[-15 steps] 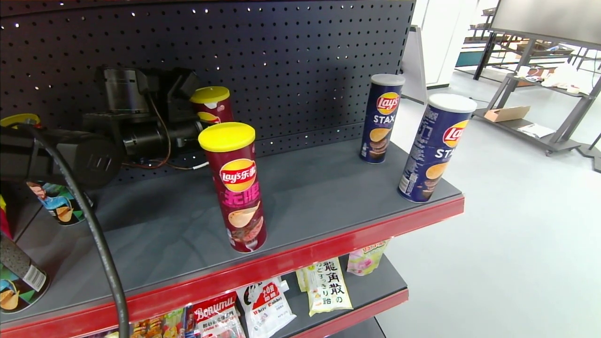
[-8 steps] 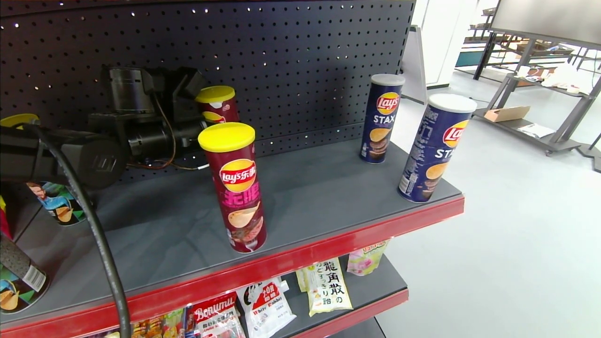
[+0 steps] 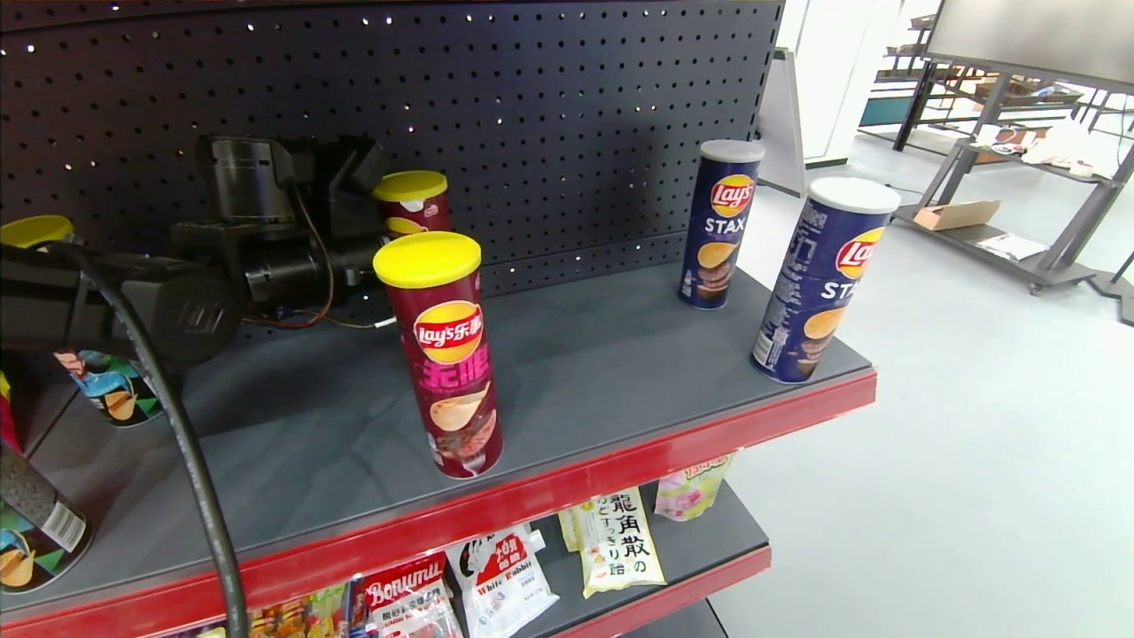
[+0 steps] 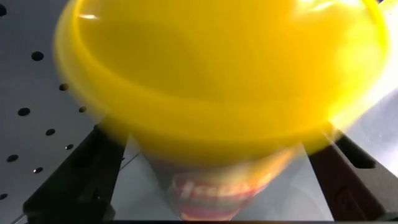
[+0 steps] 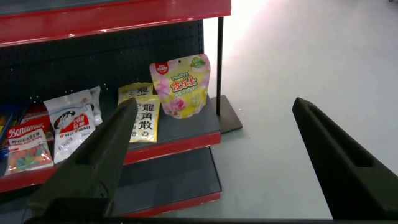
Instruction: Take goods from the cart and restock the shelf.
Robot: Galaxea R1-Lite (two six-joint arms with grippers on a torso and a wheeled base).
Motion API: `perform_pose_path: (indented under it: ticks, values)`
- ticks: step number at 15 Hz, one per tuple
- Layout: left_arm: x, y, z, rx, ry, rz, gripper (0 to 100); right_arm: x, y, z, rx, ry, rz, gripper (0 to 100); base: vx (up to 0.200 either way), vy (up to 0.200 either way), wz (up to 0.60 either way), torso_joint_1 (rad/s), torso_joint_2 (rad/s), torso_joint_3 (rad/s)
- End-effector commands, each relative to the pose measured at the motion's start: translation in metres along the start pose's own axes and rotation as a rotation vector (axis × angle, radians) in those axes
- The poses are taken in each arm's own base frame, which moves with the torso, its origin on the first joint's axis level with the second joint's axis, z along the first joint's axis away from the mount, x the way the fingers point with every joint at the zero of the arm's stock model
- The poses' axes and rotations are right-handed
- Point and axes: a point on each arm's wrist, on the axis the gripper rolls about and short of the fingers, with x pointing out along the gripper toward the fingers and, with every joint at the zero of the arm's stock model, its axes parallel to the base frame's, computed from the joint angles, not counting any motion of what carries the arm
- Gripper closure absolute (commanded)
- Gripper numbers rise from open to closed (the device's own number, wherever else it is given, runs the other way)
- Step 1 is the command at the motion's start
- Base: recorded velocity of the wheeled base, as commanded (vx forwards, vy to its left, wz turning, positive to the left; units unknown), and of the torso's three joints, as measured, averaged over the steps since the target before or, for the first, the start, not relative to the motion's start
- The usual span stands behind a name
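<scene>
The red chip can (image 3: 412, 200) (image 4: 217, 93) with the yellow lid is sitting upright at the back of the grey shelf (image 3: 620, 354), close to the pegboard (image 3: 532, 106) and behind a matching can (image 3: 447, 354) at the front edge. The left arm is lying level across the shelf from the left. The left gripper (image 3: 376, 221) (image 4: 208, 186) is open around the can's sides below the lid. The right gripper (image 5: 217, 165) is gaping wide, holding nothing, near the lower shelves.

Front can (image 3: 447, 354) hides half the rear can (image 3: 413, 202); its lid (image 4: 217, 68) blurred.
</scene>
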Motion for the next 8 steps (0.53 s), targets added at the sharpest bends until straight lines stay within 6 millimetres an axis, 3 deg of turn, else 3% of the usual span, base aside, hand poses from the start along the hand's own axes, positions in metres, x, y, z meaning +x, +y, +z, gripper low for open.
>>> perform_pose_path:
  ticks: [1, 4, 8]
  values:
    - [-0.004, -0.001, 0.004, 0.003, -0.010, 0.001, 0, 0.000, 0.000, 0.000, 0.000, 0.001, 0.002, 0, 0.000, 0.000, 0.00, 0.000, 0.00, 0.000]
    - [-0.023, -0.003, 0.009, 0.005, -0.007, 0.022, 0, 0.000, 0.000, 0.000, 0.000, 0.001, 0.002, 0, 0.000, 0.000, 0.00, 0.000, 0.00, 0.000]
    - [-0.068, -0.001, -0.002, -0.017, 0.046, 0.064, 0, 0.000, 0.000, 0.000, 0.000, 0.003, 0.002, 0, 0.000, 0.000, 0.00, 0.000, 0.00, 0.000]
